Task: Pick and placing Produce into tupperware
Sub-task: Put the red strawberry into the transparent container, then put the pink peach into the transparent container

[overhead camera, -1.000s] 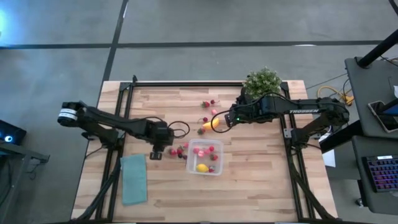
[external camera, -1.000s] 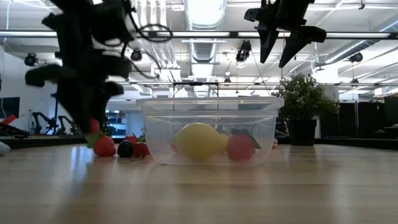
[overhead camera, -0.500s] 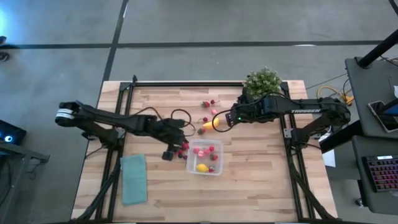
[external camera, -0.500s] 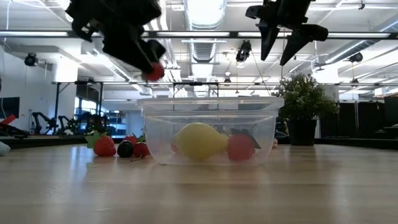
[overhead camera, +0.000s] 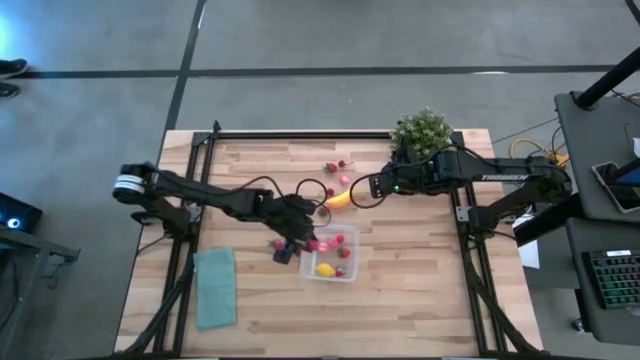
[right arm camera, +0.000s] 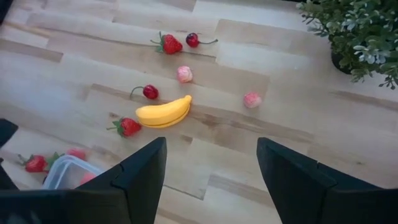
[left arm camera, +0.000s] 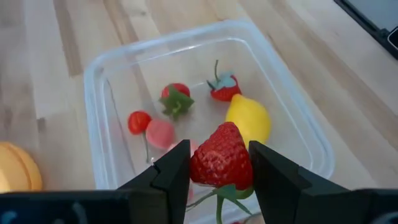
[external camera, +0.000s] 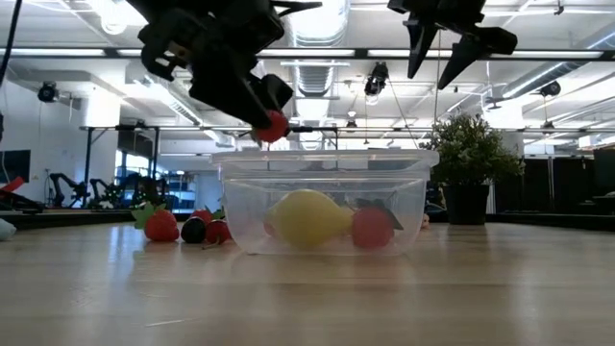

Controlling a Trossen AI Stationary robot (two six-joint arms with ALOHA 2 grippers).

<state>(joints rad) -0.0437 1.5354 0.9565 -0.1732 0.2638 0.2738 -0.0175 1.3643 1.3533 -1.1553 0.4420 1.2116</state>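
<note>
My left gripper [overhead camera: 303,242] is shut on a red strawberry [left arm camera: 222,163] and hangs over the left part of the clear tupperware [overhead camera: 351,262], just above its rim [external camera: 327,154]. Inside lie a yellow lemon [left arm camera: 249,121], several pink berries [left arm camera: 160,132], a cherry [left arm camera: 138,121] and two strawberries [left arm camera: 176,98]. My right gripper [right arm camera: 211,186] is open, high above the table, over the yellow banana [right arm camera: 163,112] and the loose berries [right arm camera: 171,44] beyond the tupperware. More berries [external camera: 161,226] rest on the table left of the tupperware. My left gripper pinches the strawberry's two sides [left arm camera: 198,167] between its fingers. The fingers [external camera: 252,96] slant down from the table's left. The berry sits at their free ends, lifted clear above the tupperware, with its green leaves [left arm camera: 219,194] toward the wrist.
A green potted plant [overhead camera: 422,130] stands at the far edge, close behind my right arm. A flat teal cloth [overhead camera: 216,287] lies near the left front corner. Bare wooden table spreads to the right of the tupperware and in front of it.
My left gripper, shut on the strawberry, has risen from the table left of the tupperware and swung right, tipping to a slant, until the berry hangs over the tupperware's left part. My right gripper has barely moved, still open.
</note>
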